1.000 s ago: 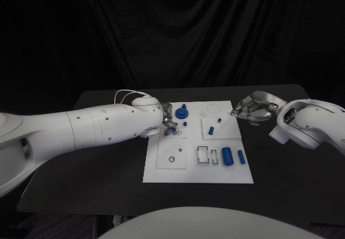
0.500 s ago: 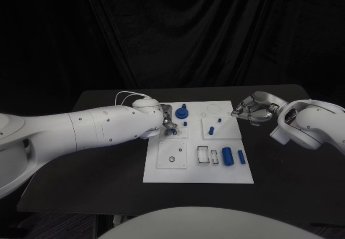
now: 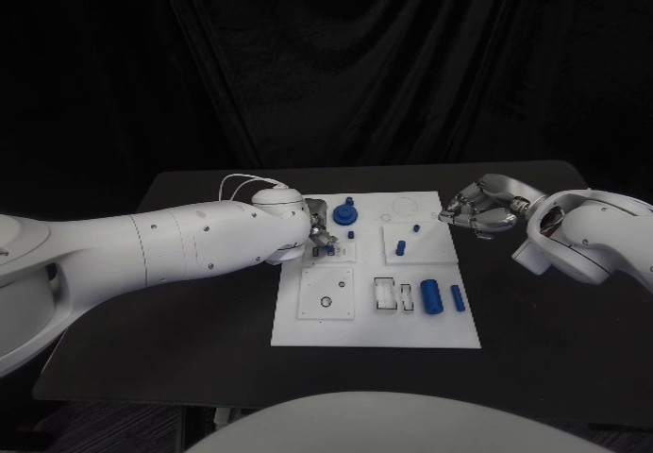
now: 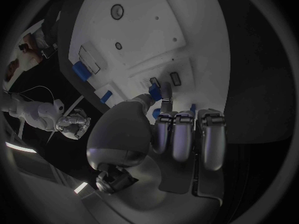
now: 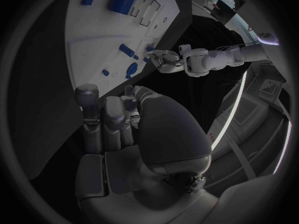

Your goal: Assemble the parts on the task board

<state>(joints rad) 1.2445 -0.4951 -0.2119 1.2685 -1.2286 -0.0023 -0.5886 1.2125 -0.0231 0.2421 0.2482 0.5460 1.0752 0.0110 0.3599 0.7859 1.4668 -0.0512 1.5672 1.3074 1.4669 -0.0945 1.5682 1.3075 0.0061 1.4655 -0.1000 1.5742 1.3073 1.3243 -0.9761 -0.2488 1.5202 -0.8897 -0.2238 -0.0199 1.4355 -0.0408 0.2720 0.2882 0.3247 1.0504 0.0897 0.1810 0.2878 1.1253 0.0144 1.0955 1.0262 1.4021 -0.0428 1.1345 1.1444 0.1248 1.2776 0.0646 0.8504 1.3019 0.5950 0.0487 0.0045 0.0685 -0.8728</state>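
Black cloth hangs behind a black table [image 3: 204,349], and the white task board [image 3: 375,326] lies in its middle, reaching away from the robot. The left hand [image 3: 319,234] sits over the board's left side, about midway up, its fingers [image 4: 167,93] curled down together onto a small blue part [image 4: 153,88] that lies next to two small slots; it seems to pinch that part, though the thumb's contact is hard to make out. The right hand [image 3: 479,209] hovers off the board's far right corner over bare table, fingers curled in and holding nothing that I can see. The left hand is therefore the nearer one, right at the work, with the slots just on the robot's side of its fingertips. A blue round knob [image 3: 344,213] stands just past it toward the far edge. A short blue peg [image 3: 400,248] lies on the raised square to the right, and a thick blue cylinder [image 3: 430,295] and a slimmer pin [image 3: 458,298] lie side by side nearer the robot, long axes running along the board's length.
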